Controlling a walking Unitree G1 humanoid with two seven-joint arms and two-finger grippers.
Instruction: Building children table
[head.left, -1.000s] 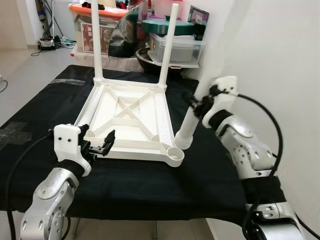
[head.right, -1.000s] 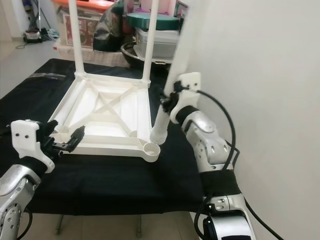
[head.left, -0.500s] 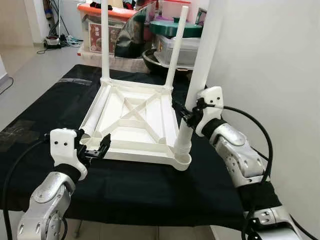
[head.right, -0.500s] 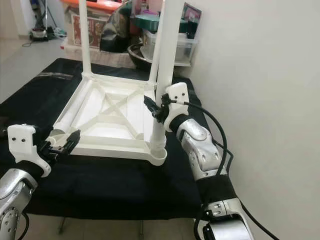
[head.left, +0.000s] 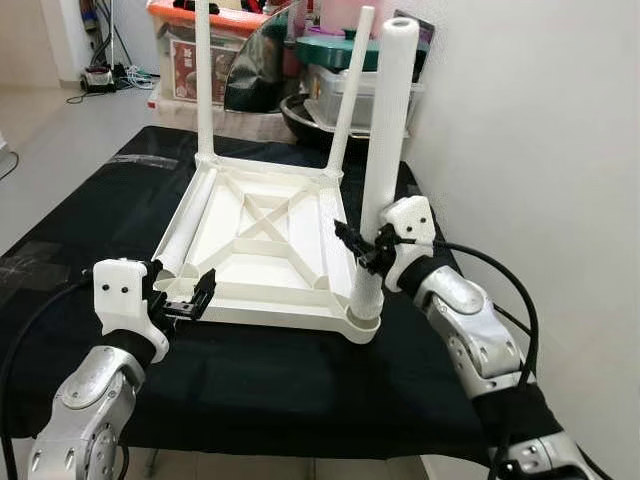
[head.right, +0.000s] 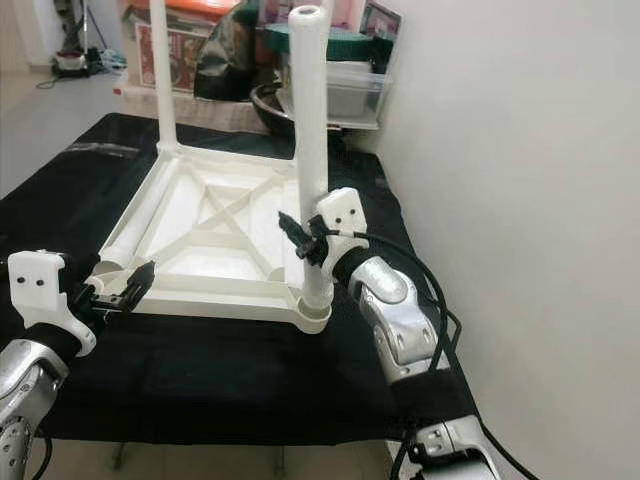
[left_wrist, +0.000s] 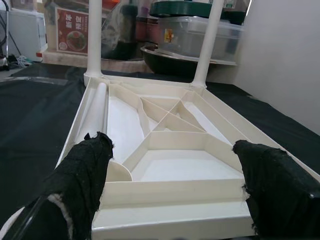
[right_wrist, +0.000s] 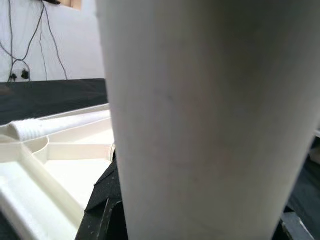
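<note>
R gripper (head.left: 362, 247) clamped on white leg (head.left: 381, 150), upright in near-R corner socket of upturned tabletop (head.left: 262, 240). L gripper (head.left: 185, 300) spread wide at near edge. Loose leg (head.left: 185, 222) lying inside tabletop; storage bins (head.left: 345, 80) behind.

The upturned tabletop (head.left: 262, 235) and its legs (head.left: 384, 150) are looking like smooth, slightly glossy white plastic. Matt black cloth (head.left: 80, 220) is covering the worktop. The fingers (left_wrist: 82, 175) are showing rough black padding.
</note>
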